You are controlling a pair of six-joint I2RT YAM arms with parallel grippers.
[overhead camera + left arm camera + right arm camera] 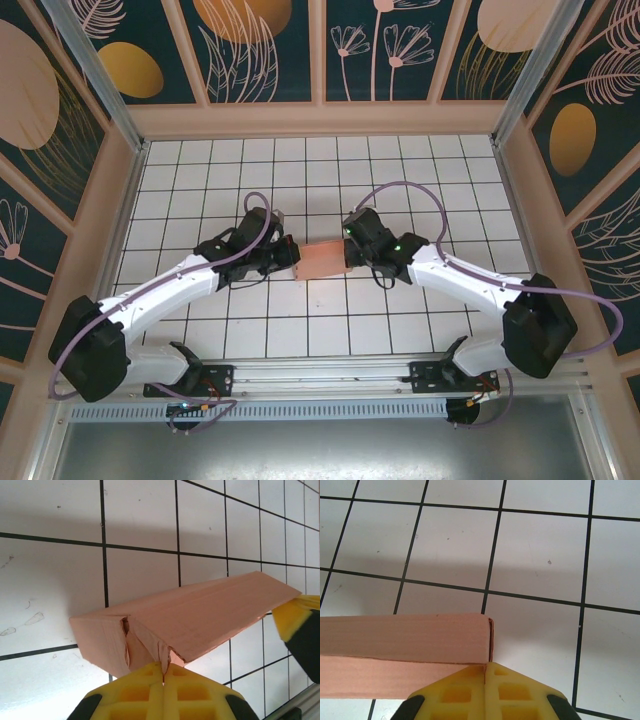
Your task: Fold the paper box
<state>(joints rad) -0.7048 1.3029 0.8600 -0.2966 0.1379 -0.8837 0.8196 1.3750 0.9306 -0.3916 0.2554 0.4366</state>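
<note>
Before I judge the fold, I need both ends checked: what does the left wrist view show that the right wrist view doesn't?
Left wrist: the left fingers pinching the paper box at a crumpled end, the right fingers at its far end. Right wrist: a clean, squared end. Both: shut yellow fingers on the box, tiled table beneath.

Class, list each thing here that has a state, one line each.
paper box: folded into a long box shape, one end flap crumpled, gripped at both ends
left gripper: shut on the crumpled end
right gripper: shut on the other end
</note>
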